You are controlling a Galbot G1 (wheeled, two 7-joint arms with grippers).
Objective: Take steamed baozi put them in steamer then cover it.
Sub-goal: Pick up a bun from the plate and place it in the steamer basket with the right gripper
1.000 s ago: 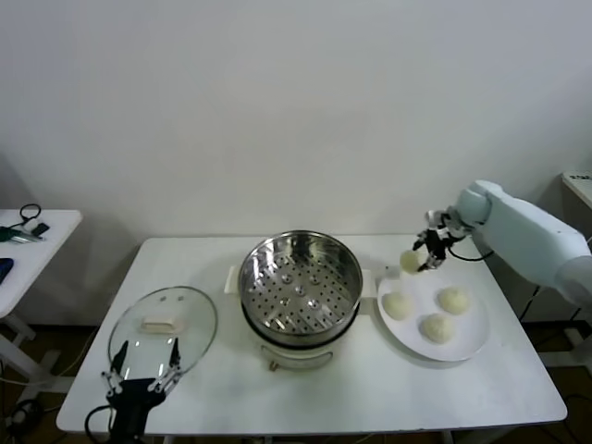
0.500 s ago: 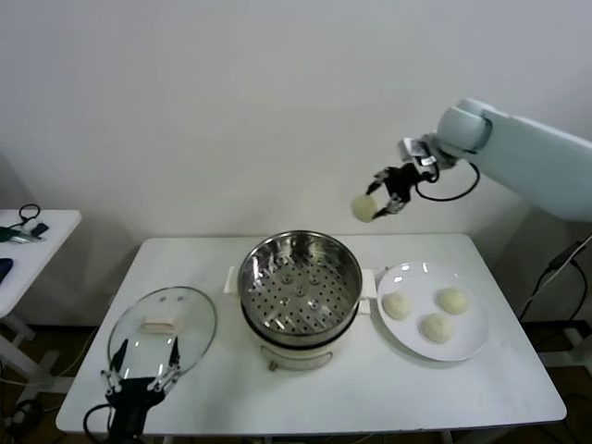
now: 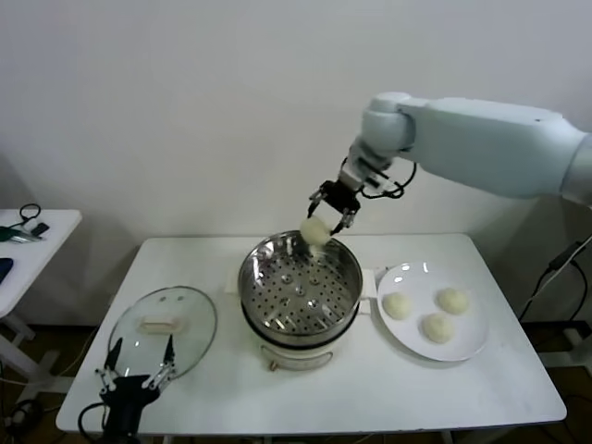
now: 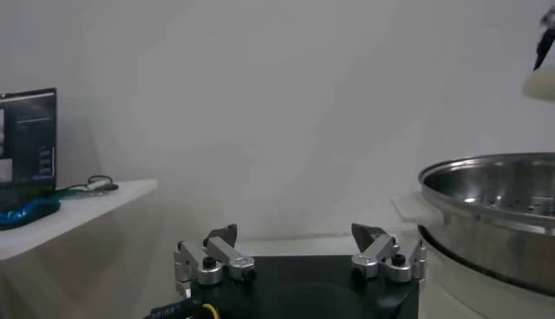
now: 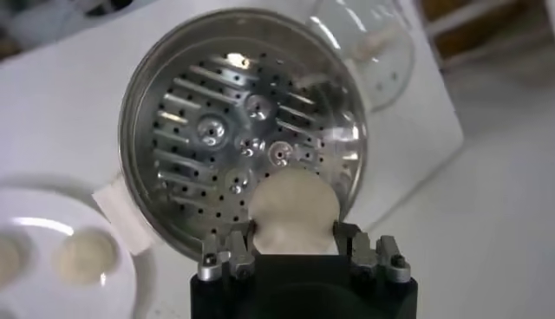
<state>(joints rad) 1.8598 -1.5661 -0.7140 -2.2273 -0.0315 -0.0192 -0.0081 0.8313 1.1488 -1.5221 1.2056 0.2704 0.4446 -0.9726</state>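
The right gripper [image 3: 326, 217] hangs over the far rim of the steamer [image 3: 301, 287], jaws pinching one steamed baozi [image 3: 315, 230] between them. From the right wrist camera that bun [image 5: 293, 211] sits clamped just above the rim, with the perforated tray of the steamer [image 5: 199, 104] open below it. Three more baozi [image 3: 437, 313] wait on the white plate [image 3: 472, 347], just to the right of the pot on the worktop [image 3: 370, 393]. The cover [image 3: 163, 328], glass with its cream handle, lies flat on the worktop to the left of the steamer. The left gripper [image 3: 137, 377] sits low at the near left edge beside the cover, jaws spread wide and holding nothing; its wrist camera shows the left gripper [image 4: 299, 260] level with the steamer wall [image 4: 494, 217].
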